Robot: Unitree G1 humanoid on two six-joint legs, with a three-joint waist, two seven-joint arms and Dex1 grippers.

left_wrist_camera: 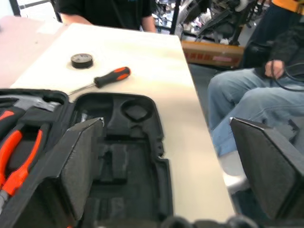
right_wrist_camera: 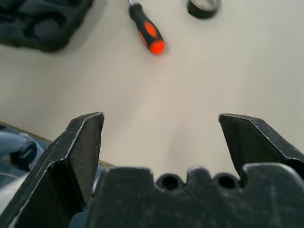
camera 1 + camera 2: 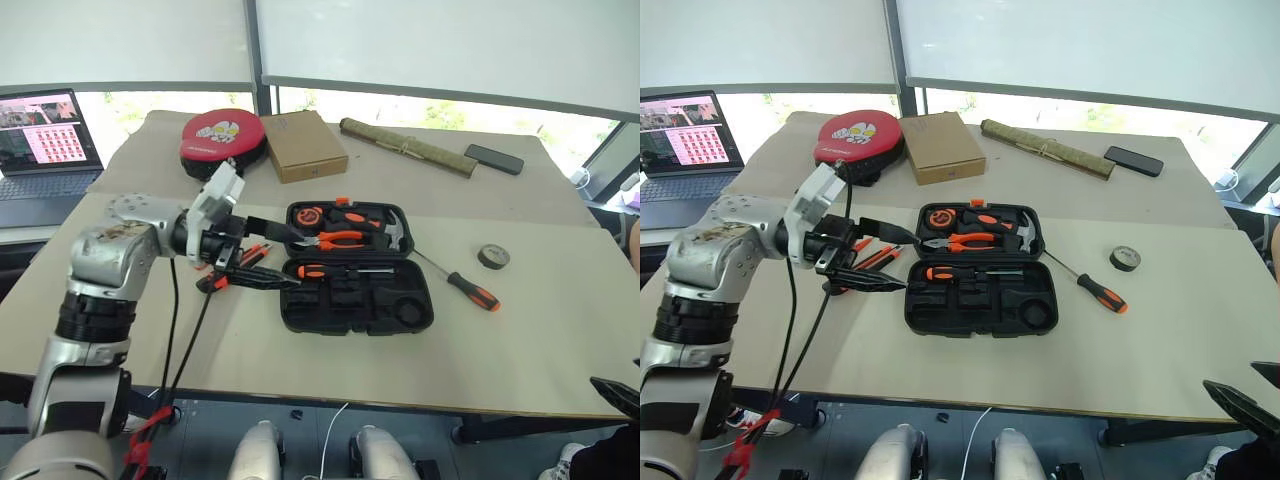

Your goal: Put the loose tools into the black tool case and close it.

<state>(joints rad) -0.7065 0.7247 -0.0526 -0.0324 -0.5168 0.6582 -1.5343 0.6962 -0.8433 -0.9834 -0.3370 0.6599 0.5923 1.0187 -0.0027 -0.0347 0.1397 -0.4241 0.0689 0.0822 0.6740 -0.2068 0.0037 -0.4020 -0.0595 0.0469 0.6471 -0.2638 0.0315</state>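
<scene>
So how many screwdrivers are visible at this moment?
2 clearly: one lies inside the open black tool case, the cased screwdriver in a slot; the other, the loose screwdriver, lies on the table right of the case. More orange-handled tools may be hidden behind the left gripper.

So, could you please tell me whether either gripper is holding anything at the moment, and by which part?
Nothing is held. The left gripper stands open over the black hinged plastic tool case, and the right gripper is open above bare table.

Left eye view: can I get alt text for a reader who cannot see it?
An open black tool case lies on a tan table, holding pliers and one screwdriver in its slots. The left gripper hangs open beside it; another screwdriver and a tape roll lie to its right.
</scene>
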